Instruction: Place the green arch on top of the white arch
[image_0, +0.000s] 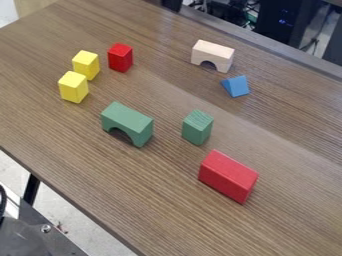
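Beneath the gripper's work area, the table (87, 165) carries both arches apart, so I judge the job to be at its first step, with the pick yet to be made. The gripper is wide open and holding nothing; I cannot say on which side of it the arches lie.

For a hand brought down over the green arch, the big red block (228, 175) would stand off beyond the green block, well clear of the grasp. Directly under such a hand would be the green arch (130, 119) itself, upright on its two legs on the table. The next move calls for centring over it and closing across its narrow width, high enough to keep clear of the wood.

From that grasp, the white arch (214, 50) lies well apart, toward the far edge of the table, also upright, its top bare and ready as a seat. The two arches look roughly aligned, so perhaps only a slight turn is needed. Nearer the grasp stands the green block (198, 127), which a low carry could clip. The near yellow block (73, 87), the far yellow block (86, 65) and the small red block (121, 57) sit off to another side. Smallest, the blue wedge (236, 86) rests just beside the white arch, where a careless lowering might nudge it.
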